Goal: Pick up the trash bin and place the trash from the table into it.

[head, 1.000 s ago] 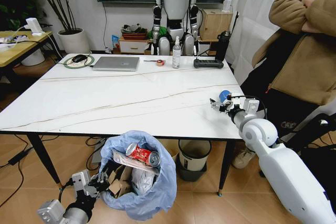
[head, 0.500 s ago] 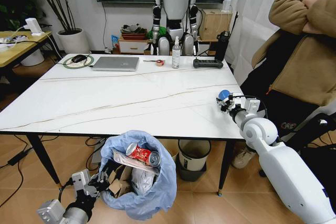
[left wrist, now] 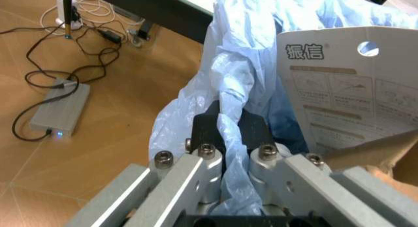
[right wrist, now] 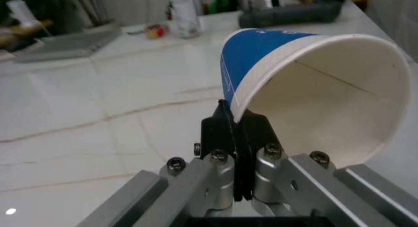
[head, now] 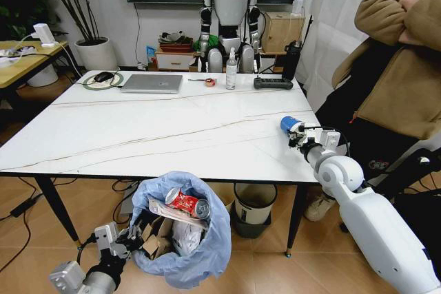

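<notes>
- Below the table's [head: 138,129] near edge, the left pincer [left wrist: 230,131] is clamped on the rim of the trash bin's [head: 180,228] blue bag; a red can [head: 187,203] and a printed card [left wrist: 346,85] lie inside.
- At the right edge, the right pincer [right wrist: 238,134] grips the blue paper cup [head: 290,124] by its rim, tilted over the tabletop.

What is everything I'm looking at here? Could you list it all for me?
table: one, white marble-look, centre.
trash bin: one, light-blue bag, floor at the near table edge, full of litter.
red can: one, on top of the bin's litter.
blue paper cup: one, pinched by its rim above the table's right edge.
laptop: one, silver, far side.
spray bottle: one, clear, far side.
left end effector: shut on the bin's bag, low.
right end effector: shut on the cup.
</notes>
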Tool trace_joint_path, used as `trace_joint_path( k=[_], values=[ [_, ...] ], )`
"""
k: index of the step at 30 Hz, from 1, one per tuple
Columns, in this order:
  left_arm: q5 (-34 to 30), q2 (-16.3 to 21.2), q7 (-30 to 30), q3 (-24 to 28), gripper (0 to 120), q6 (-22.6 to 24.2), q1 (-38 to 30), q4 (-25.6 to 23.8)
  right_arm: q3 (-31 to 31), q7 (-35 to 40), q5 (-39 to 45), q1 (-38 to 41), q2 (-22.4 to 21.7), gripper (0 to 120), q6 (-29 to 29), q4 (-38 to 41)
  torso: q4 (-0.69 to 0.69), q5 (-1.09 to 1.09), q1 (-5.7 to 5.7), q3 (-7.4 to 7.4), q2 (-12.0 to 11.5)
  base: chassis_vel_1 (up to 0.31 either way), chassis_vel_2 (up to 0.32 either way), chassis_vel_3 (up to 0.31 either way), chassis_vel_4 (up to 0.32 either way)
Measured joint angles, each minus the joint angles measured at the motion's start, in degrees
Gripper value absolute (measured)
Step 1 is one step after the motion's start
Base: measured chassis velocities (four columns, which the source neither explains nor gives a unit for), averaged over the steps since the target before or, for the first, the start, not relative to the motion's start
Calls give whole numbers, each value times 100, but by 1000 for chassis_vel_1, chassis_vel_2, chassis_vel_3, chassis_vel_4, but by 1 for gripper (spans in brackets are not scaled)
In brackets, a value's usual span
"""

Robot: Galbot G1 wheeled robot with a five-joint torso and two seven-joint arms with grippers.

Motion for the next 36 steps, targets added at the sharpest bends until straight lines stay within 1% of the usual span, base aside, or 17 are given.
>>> trace_joint_path(
  k=[1,3,5,7,8,10,14,15,19,21,23,24,29,36],
  values=[
    [0,0,0,0,0,0,0,0,0,0,0,0,0,0,0,0,0,0,0,0,0,0,0,0,0],
    [-6,4,0,0,0,0,8,0,-37,-172,365,-158,-151,0,222,495,0,-1,0,0,0,0,0,0,0],
    [-12,9,-1,-4,0,1,19,0,-189,-313,791,-358,-351,0,496,1258,0,0,0,0,0,0,0,0,0],
    [-18,15,-1,-18,0,1,32,-1,-364,-424,1085,-510,-498,0,663,1849,1,-2,-1,-1,0,0,0,0,0],
    [-18,15,-1,-18,0,1,32,-1,-364,-424,1085,-510,-498,0,663,1849,1,-2,-1,-1,0,0,0,0,0],
    [-34,22,-2,-46,0,2,55,-17,-691,-624,1261,-657,-697,0,860,2406,0,-1,-1,-1,1,0,0,0,0],
    [-49,19,-6,-95,0,10,70,-49,-1563,-770,1442,-632,-978,0,954,2988,1,0,-1,-1,1,0,0,0,0],
    [-49,19,-6,-95,0,10,70,-49,-1563,-770,1442,-632,-978,0,954,2988,1,0,-1,-1,1,0,0,0,0],
    [-77,30,-19,-112,0,24,93,-81,-2504,-1040,1493,-455,-1199,0,940,3233,0,-1,-1,-1,1,0,0,0,0],
    [-92,28,-20,-123,0,30,127,-99,-2821,-1214,1525,-356,-1198,0,889,3198,0,-1,-1,-1,1,0,0,0,0],
    [-93,27,-20,-129,0,32,136,-101,-2873,-1236,1531,-340,-1191,0,877,3176,1,-1,-1,-1,2,0,0,0,0],
    [-96,26,-21,-155,0,35,167,-107,-3044,-1299,1547,-302,-1152,0,832,3095,1,0,-1,-1,1,0,0,0,0],
    [-128,30,-22,-283,0,51,228,-166,-3407,-1473,1612,-301,-1059,0,732,2906,1,0,0,0,1,0,0,0,0],
    [-162,1,-22,-361,0,67,249,-222,-3530,-1616,1610,-393,-1057,0,705,2874,0,0,0,0,1,0,0,0,0]
  ],
)
